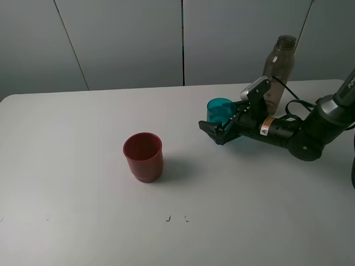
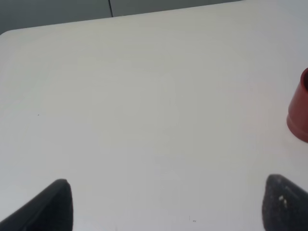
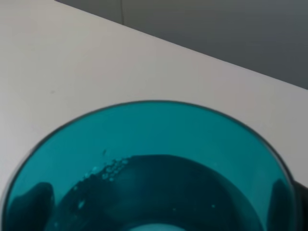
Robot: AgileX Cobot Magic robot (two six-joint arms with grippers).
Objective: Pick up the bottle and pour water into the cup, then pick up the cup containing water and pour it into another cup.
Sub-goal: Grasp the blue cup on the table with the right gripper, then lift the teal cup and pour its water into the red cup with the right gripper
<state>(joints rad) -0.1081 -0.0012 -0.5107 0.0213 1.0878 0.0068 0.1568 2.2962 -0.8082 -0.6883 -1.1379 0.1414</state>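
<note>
Cup [image 1: 219, 110], holding water (bubbles show at its surface), stands between the spread, released fingers of the right hand [image 1: 222, 126]. Bottle [image 1: 279, 72] stands upright just behind the cup, so the first pour looks done. Still left: grasping, lifting, and tipping into the red cup [image 1: 143, 157], well apart from the cup on the bench [image 1: 83, 166].

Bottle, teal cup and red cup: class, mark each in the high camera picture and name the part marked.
bottle [image 1: 279, 69]: exterior high view, on its grey-brown body below the neck.
teal cup [image 1: 214, 115]: exterior high view, on its outer wall under the rim.
red cup [image 1: 145, 163]: exterior high view, on its front outer wall.
</note>
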